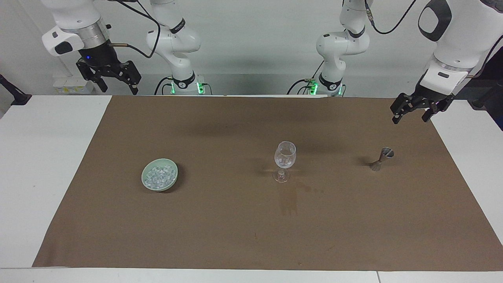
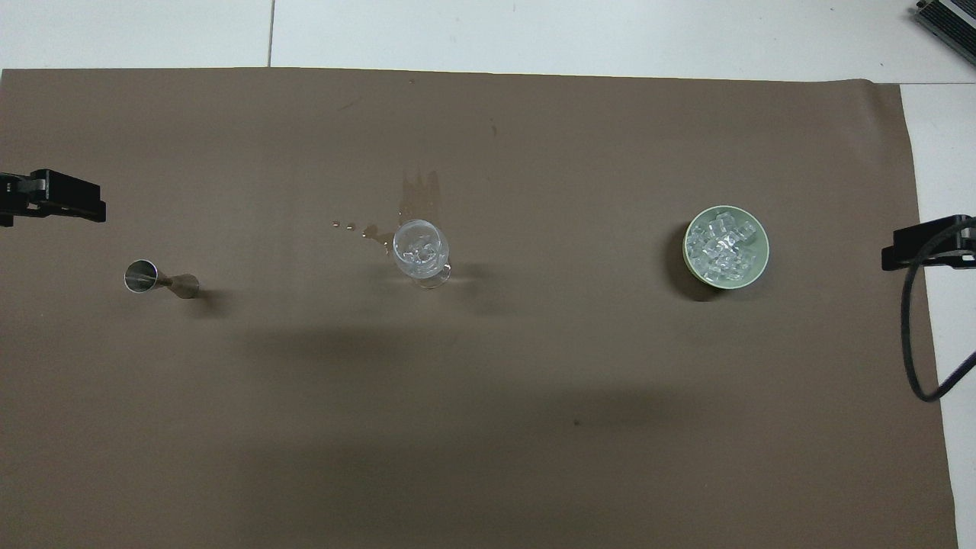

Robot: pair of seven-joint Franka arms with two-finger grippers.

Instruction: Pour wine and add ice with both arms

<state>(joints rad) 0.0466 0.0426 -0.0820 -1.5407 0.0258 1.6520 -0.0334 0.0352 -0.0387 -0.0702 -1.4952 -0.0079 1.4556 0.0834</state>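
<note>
Glassy ice (image 1: 158,176) fills one green bowl (image 1: 146,184) at the right arm's end; the cubes are many, likely slick and light, best pinched across flat faces. One glass (image 1: 285,157) and one jigger (image 1: 381,158) stand apart. Left gripper (image 1: 411,111) and right gripper (image 1: 114,81) hang spread, empty.

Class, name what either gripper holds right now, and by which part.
Nothing is held: the left gripper and right gripper both hang open and empty above the table.
</note>
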